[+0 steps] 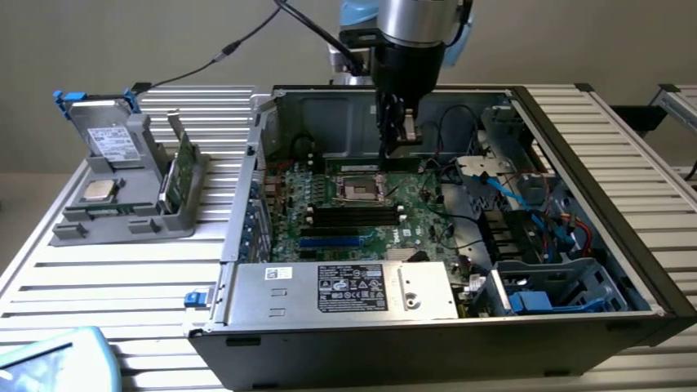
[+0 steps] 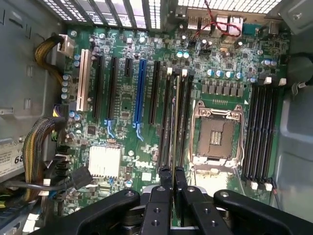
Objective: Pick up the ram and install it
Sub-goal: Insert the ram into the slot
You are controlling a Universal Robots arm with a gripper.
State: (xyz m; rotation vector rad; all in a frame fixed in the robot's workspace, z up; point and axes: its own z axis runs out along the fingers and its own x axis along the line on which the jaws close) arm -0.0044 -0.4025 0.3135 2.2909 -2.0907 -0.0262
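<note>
The ram (image 2: 173, 127), edge-on, is held upright over the memory slots (image 2: 186, 117).

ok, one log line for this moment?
gripper shut on long thin dark-green ram stick | inside open grey computer case | over black memory slots beside empty processor socket on green motherboard

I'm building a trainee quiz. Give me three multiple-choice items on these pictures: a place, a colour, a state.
1. Relative to the computer case, the gripper is: A beside it; B inside it; C under it.
2. Among the motherboard's black slots, one long slot is: A blue; B red; C yellow.
3. The gripper is: A wide open; B shut on the ram; C shut on a cable.
Key: 1B, it hangs over the motherboard between the case walls; 2A, it shows blue; 3B, the thin stick sits edge-on between its fingers.
</note>
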